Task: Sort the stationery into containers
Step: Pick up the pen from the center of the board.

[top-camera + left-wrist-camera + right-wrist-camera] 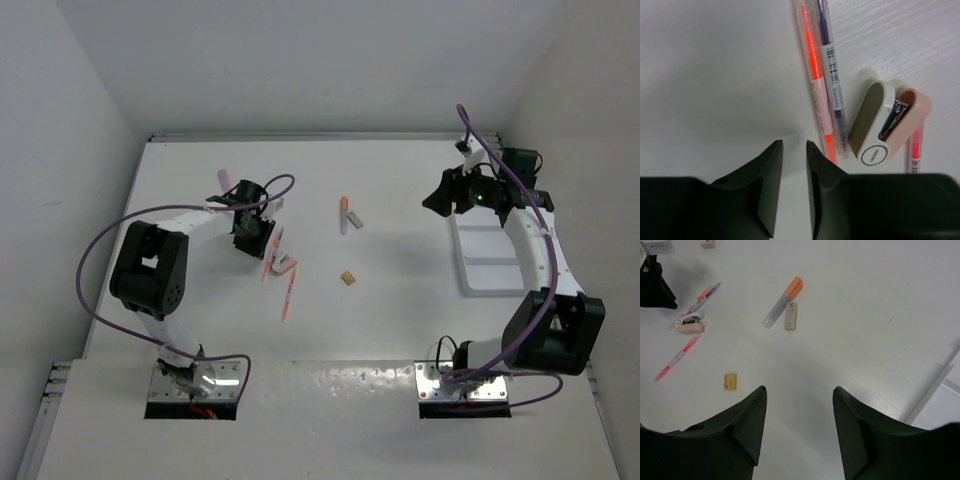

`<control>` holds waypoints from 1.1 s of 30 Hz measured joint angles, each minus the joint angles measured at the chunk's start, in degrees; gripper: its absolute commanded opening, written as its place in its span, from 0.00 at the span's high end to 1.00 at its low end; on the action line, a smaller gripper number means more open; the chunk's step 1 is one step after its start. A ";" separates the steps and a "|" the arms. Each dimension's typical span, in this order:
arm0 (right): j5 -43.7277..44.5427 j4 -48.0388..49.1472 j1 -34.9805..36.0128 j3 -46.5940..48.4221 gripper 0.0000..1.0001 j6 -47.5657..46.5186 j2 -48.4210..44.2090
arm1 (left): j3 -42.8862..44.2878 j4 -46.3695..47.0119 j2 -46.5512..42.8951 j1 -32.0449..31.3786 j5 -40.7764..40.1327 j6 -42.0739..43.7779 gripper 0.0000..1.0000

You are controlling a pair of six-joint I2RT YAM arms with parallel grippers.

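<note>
Looking from its wrist alone, left end effector (pixel 794 146) stands narrowly parted, empty; right end effector (pixel 799 390) spread.

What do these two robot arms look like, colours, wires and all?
The left arm and right arm have white links joined by chunky black housings, bolted on silvery base plates. A purple cable loops along each. The left pincer and right pincer each have two black, wedge-shaped fingers.

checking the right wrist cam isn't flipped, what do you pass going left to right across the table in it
pink stapler-like block → tan block → orange-capped marker → white tray edge; the pens by the pink block and the grey eraser by the marker overlap them, so left out
</note>
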 measured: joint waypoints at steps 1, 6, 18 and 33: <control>-0.15 0.00 0.00 0.00 0.45 0.17 0.00 | 0.07 0.02 0.52 -0.04 0.02 -0.07 0.63; -0.46 -0.46 0.00 0.00 0.45 0.61 0.00 | 0.39 -0.02 0.98 -1.18 0.42 -0.24 0.61; -1.88 -1.88 -0.11 -0.81 0.45 0.81 0.00 | 1.25 0.28 2.05 -3.15 -0.28 -0.24 0.62; -2.51 -2.34 -0.15 -0.81 0.45 0.94 0.00 | 1.81 0.42 4.90 -3.78 -4.11 -0.35 0.75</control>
